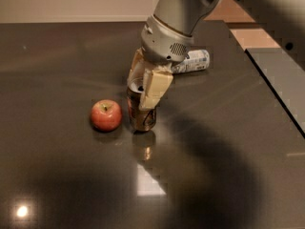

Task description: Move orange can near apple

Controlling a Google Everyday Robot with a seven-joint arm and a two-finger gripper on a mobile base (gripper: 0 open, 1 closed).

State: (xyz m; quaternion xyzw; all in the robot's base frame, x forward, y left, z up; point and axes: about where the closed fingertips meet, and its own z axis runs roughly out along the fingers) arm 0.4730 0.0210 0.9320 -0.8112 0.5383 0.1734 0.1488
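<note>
Our hand (144, 95) grips the orange can (139, 119), holding it upright just right of the apple (106, 115), so we judge it can settle on the worktop (219, 175) without tipping.

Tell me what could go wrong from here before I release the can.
1. The end effector grips the orange can a narrow gap beside the apple; any leftward travel could set the apple rolling.
2. Whether the can's base sits flat on the table is unclear; releasing might tip it.
3. The white can lies just behind the arm; a retreat could knock it.
</note>
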